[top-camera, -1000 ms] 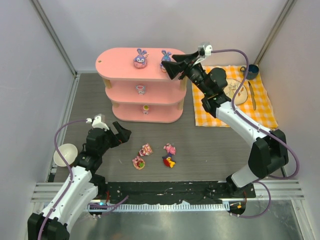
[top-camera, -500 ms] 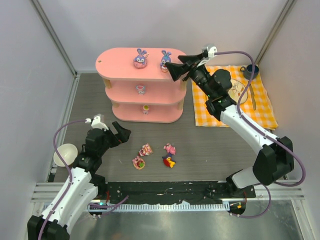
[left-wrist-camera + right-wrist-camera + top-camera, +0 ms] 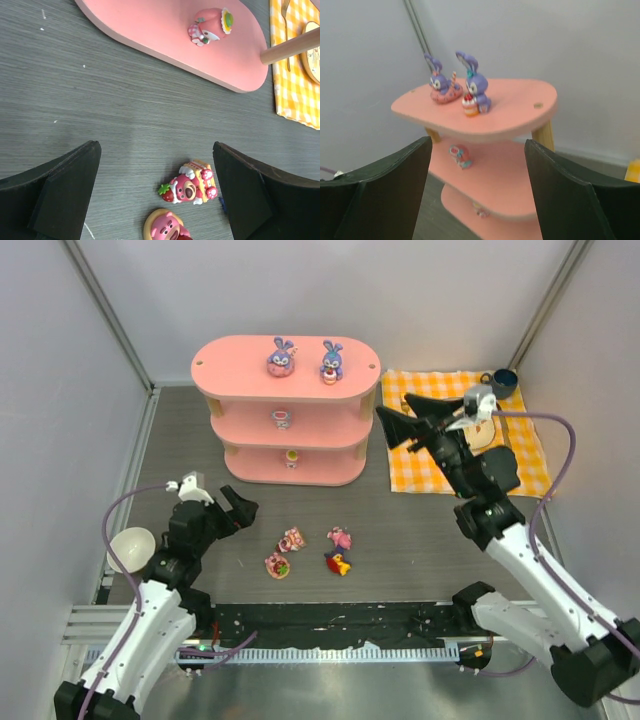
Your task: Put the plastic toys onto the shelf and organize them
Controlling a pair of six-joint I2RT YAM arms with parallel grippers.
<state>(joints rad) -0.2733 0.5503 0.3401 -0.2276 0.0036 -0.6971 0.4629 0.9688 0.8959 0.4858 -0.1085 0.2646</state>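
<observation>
The pink shelf stands at the back. Two blue-purple bunnies sit on its top board, one small toy on the middle tier and another on the bottom tier. Several plastic toys lie on the grey floor in front: a pink bear with a strawberry, a round pink one, a pink one and a red-yellow-purple one. My left gripper is open and empty, left of them; the strawberry bear lies between its fingers' lines. My right gripper hangs open and empty, right of the shelf, facing the bunnies.
An orange checked cloth lies right of the shelf with a plate, a utensil and a blue cup. A white bowl sits at the left edge beside my left arm. Grey walls close in the sides and back.
My right arm has drawn back from the shelf's top board, rightward and toward the front, with its jaws open. The second bunny stays on the top board. The left arm has barely moved.
</observation>
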